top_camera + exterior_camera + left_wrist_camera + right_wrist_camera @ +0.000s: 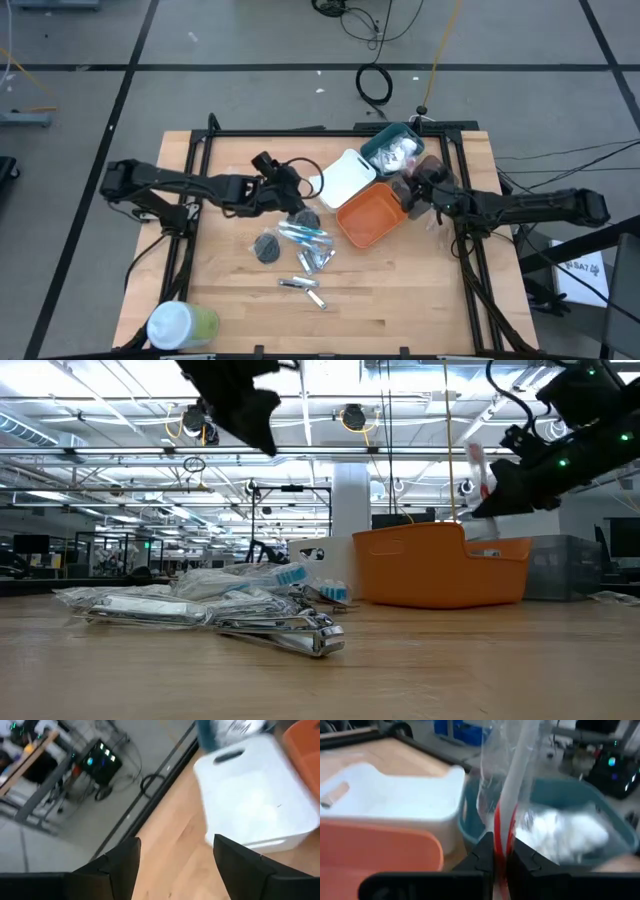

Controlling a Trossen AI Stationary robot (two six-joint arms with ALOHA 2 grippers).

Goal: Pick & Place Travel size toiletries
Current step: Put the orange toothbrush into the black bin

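**A:** so where's everything at? I see the left claw (300, 205) hanging above the tabletop (400, 290), right next to the white bin (348, 178).

**B:** yep, and its fingers (118, 865) are spread wide with nothing between them. From its own camera you just get bare wood and the white bin's edge past the tips.

**A:** and the right claw (501, 854)?

**B:** pressed together, pinching a clear-wrapped stick (512, 795) with a red band. It's up in the air over the gap between the orange bin (368, 215) and the teal bin (392, 148). Teal bin already has crinkly white packets (560, 832) in it.

**A:** rest of the toiletries?

**B:** still piled mid-tabletop: blue-white wrapped sticks (305, 238), a dark grey disc (268, 247) just beside them, and a few small silver tubes (302, 285) closer to the front edge. There's also a big white-and-green cylinder (182, 325) lying at the front left corner, well apart from the pile.
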